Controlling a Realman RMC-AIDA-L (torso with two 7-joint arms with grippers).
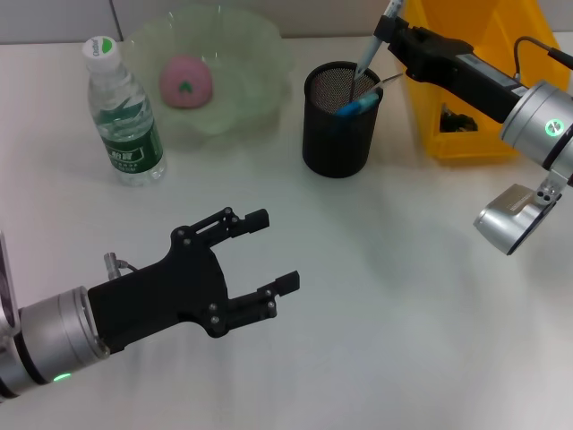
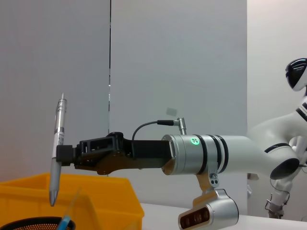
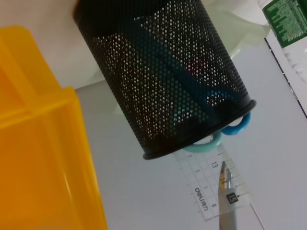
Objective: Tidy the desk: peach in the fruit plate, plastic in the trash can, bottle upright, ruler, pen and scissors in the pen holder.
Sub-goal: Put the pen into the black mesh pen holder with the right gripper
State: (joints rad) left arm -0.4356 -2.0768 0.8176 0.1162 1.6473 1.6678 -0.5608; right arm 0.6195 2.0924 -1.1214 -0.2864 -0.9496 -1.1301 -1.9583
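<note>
My right gripper is shut on a silver pen and holds it upright, tip down, just above the black mesh pen holder. The left wrist view shows the pen in the right gripper above the holder's rim. Blue-handled scissors and a clear ruler stand in the holder. The pink peach lies in the green fruit plate. The water bottle stands upright. My left gripper is open and empty over the front of the table.
A yellow bin stands right of the pen holder with something dark inside. The bottle stands at the left, next to the plate. The white table stretches between my two arms.
</note>
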